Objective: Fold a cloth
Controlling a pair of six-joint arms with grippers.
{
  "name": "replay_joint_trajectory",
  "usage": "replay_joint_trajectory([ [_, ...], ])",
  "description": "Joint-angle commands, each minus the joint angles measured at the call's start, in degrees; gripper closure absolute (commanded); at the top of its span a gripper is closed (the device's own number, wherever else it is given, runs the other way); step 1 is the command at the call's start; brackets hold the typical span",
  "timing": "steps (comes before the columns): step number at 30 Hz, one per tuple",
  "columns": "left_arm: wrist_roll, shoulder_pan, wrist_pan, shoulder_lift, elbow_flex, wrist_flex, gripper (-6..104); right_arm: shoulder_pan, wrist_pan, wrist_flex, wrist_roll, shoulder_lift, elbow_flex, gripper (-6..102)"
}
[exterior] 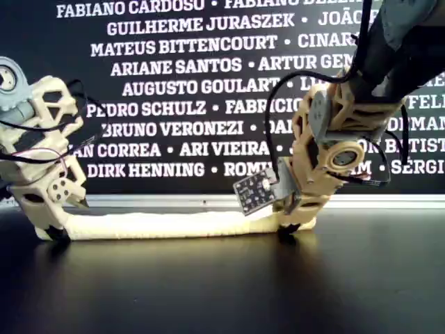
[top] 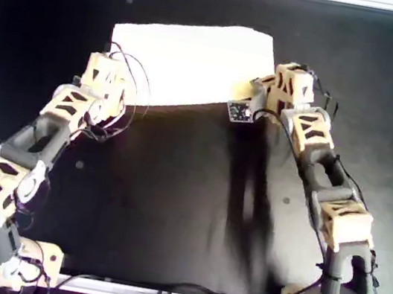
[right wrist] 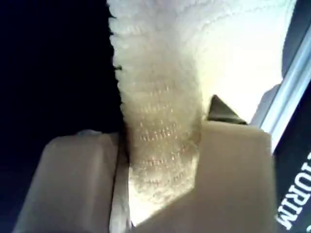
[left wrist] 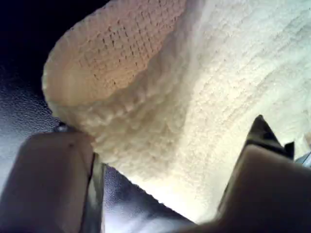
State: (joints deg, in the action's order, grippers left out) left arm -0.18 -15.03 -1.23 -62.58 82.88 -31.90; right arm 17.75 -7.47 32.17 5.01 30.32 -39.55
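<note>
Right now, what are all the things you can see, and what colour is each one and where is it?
cloth: one, pale yellow, lying doubled over on the table toward the overhead view's top, held at its two near corners.
table: one, black top with a silvery rim, under everything.
wall banner: one, black with white names, behind the table in the exterior view.
small circuit board: one, dark, hanging off the right arm near its gripper.
left gripper: one, cream with dark parts, at the cloth's corner on the overhead view's left; cloth sits between its jaws, grip unclear.
right gripper: one, cream, at the cloth's corner on the overhead view's right, shut on a fold of cloth.
</note>
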Motion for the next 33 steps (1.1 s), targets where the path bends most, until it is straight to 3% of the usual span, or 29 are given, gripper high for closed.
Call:
replay_joint_trajectory([
  [1,0.4,1.1,0.4,0.1,-0.5,0.5,9,-0.2,0.4,1.1,-0.44,2.2,4.7,61],
  [5,0.4,1.1,0.4,-0.4,-0.9,0.7,33,-0.2,0.3,0.2,-0.62,2.2,4.7,78],
  [10,-0.4,1.1,-0.6,-0.7,-1.1,0.9,77,0.0,-0.4,0.0,-0.7,2.5,4.7,94],
  [12,-0.4,1.0,-0.6,-0.4,-2.4,0.9,94,-0.1,0.0,0.0,-0.7,2.5,4.7,98],
  [14,-0.5,1.0,-0.6,-0.2,-3.6,0.8,103,-0.2,0.3,0.0,-0.7,3.1,3.7,98],
  [18,-0.5,0.9,-0.6,-1.0,-2.7,0.6,96,-0.3,-0.4,1.0,-0.53,3.9,3.3,97],
  [33,0.4,0.1,-0.7,-13.6,3.7,-2.2,97,-0.4,0.4,10.4,-0.62,17.8,-6.7,97],
])
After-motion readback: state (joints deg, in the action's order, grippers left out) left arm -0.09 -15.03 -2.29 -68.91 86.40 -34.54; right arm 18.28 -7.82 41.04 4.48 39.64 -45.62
